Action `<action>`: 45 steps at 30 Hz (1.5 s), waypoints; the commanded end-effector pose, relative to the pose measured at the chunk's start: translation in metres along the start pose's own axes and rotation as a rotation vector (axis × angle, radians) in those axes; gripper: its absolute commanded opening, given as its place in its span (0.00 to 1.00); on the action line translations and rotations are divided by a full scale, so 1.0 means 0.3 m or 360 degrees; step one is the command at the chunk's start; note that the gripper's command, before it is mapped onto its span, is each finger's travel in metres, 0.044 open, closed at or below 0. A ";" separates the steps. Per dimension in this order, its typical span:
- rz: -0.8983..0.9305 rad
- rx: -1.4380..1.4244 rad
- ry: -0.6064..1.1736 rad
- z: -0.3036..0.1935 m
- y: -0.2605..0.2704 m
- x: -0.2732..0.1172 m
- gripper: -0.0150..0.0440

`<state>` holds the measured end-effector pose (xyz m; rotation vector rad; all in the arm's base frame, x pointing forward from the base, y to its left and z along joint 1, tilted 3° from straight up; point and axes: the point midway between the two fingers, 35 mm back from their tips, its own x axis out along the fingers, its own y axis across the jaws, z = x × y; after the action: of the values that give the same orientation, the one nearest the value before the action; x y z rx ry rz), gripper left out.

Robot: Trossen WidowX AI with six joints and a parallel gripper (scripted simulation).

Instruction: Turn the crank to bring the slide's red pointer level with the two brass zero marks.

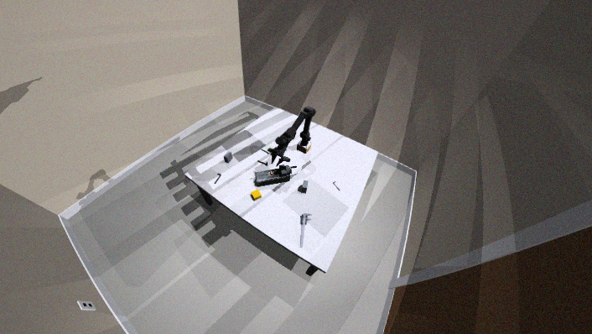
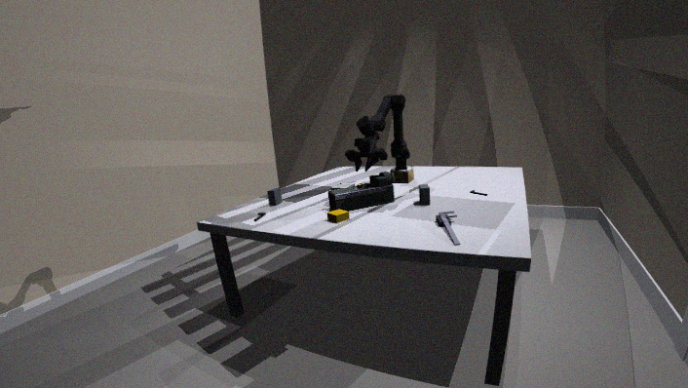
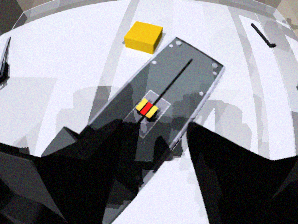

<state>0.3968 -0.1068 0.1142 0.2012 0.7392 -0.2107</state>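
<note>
The dark machine (image 1: pixel 272 179) (image 2: pixel 363 197) (image 3: pixel 195 82) is a long box with a slot along its top. Its red pointer (image 3: pixel 146 109) sits in the slot between two brass marks and looks about in line with them; a small offset cannot be told. The crank housing (image 1: pixel 285 170) (image 2: pixel 381 179) is a dark block at the machine's arm-side end. The crank handle cannot be made out clearly; in the wrist view dark fingers and shadow cover that end. My gripper (image 1: pixel 276 163) (image 2: pixel 363 169) (image 3: pixel 154 127) is open and empty, above the machine, its fingers apart.
A yellow block (image 1: pixel 256 195) (image 2: pixel 338 215) (image 3: pixel 142 37) lies beside the machine's far end. Grey blocks (image 1: pixel 227 157) (image 2: pixel 424 195) stand on either side. A caliper (image 1: pixel 302 232) (image 2: pixel 449 230) lies toward the table's front edge. A bent black key (image 1: pixel 217 179) (image 3: pixel 262 35) lies farther off.
</note>
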 end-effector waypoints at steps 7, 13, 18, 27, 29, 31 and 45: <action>-0.0002 -0.0001 0.0000 0.000 -0.001 0.000 1.00; -0.0002 -0.0001 0.0000 0.000 -0.001 0.000 0.73; -0.0002 -0.0001 0.0000 0.000 -0.001 0.000 0.51; -0.0002 -0.0001 0.0000 0.000 -0.001 0.000 0.25; -0.0002 -0.0001 0.0000 0.000 -0.001 0.000 0.25; -0.0002 -0.0001 0.0000 0.000 -0.001 0.000 0.25; -0.0001 0.0000 0.0000 0.000 0.000 0.000 0.25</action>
<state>0.3968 -0.1069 0.1142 0.2009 0.7393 -0.2112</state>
